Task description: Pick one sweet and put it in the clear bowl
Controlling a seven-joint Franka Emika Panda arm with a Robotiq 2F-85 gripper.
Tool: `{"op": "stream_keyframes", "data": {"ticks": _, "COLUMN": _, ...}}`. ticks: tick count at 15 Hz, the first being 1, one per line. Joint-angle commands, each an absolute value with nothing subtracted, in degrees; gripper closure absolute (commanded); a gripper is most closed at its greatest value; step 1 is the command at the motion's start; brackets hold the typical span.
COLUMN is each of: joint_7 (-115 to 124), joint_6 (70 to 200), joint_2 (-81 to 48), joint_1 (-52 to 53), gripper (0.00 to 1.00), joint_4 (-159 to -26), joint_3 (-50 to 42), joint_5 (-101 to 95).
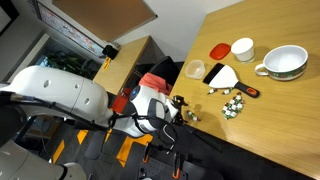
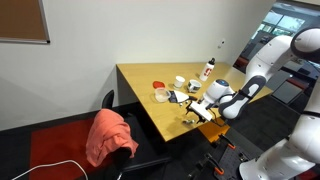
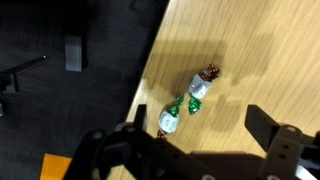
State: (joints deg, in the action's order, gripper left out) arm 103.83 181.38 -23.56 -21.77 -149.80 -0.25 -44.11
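Note:
In the wrist view two sweets in silver and green wrappers lie on the wooden table near its edge, one (image 3: 198,90) further up and one (image 3: 168,122) close to my left finger. My gripper (image 3: 200,135) is open above them and holds nothing. In an exterior view the gripper (image 1: 184,111) hovers at the table's near edge. A cluster of more sweets (image 1: 233,104) lies further in. The clear bowl (image 1: 196,70) stands beyond it near the table's edge, apart from the gripper. In an exterior view the gripper (image 2: 201,110) is at the table's front corner.
A white bowl with green pattern (image 1: 285,63), a white cup (image 1: 242,48), a red item (image 1: 219,48) and a white dustpan-like item (image 1: 222,74) stand on the table (image 1: 280,120). The table edge (image 3: 150,70) drops to dark floor. A chair with red cloth (image 2: 110,135) stands nearby.

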Motion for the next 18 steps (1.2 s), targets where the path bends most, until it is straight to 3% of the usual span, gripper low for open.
{"op": "stream_keyframes", "data": {"ticks": 1, "joint_7": 105.1, "joint_6": 182.6, "joint_2": -27.6, "joint_1": -19.8, "gripper": 0.0, "joint_4": -147.3, "joint_3": -1.1, "joint_5": -43.7}}
{"op": "stream_keyframes", "data": {"ticks": 3, "joint_7": 105.3, "joint_6": 182.6, "joint_2": -28.9, "joint_1": -19.2, "gripper": 0.01, "joint_4": -146.5, "joint_3": -1.3, "joint_5": -43.4}}
{"op": "stream_keyframes", "data": {"ticks": 5, "joint_7": 105.3, "joint_6": 182.8, "joint_2": -29.8, "joint_1": -18.7, "gripper": 0.1, "joint_4": -145.8, "joint_3": -1.4, "joint_5": -43.2}}
{"op": "stream_keyframes", "data": {"ticks": 6, "joint_7": 105.4, "joint_6": 182.8, "joint_2": -30.0, "joint_1": -18.4, "gripper": 0.22, "joint_4": -145.5, "joint_3": -1.5, "joint_5": -43.2}}
{"op": "stream_keyframes", "data": {"ticks": 8, "joint_7": 105.4, "joint_6": 182.8, "joint_2": -30.5, "joint_1": -17.9, "gripper": 0.28, "joint_4": -144.9, "joint_3": -1.6, "joint_5": -43.1}}
{"op": "stream_keyframes", "data": {"ticks": 10, "joint_7": 105.6, "joint_6": 182.7, "joint_2": -30.7, "joint_1": -17.4, "gripper": 0.52, "joint_4": -144.5, "joint_3": -1.8, "joint_5": -43.0}}
{"op": "stream_keyframes", "data": {"ticks": 16, "joint_7": 105.6, "joint_6": 182.4, "joint_2": -31.5, "joint_1": -16.5, "gripper": 0.98, "joint_4": -143.7, "joint_3": -1.9, "joint_5": -42.8}}
{"op": "stream_keyframes", "data": {"ticks": 18, "joint_7": 105.6, "joint_6": 182.2, "joint_2": -31.0, "joint_1": -16.5, "gripper": 0.94, "joint_4": -143.9, "joint_3": -1.6, "joint_5": -42.7}}
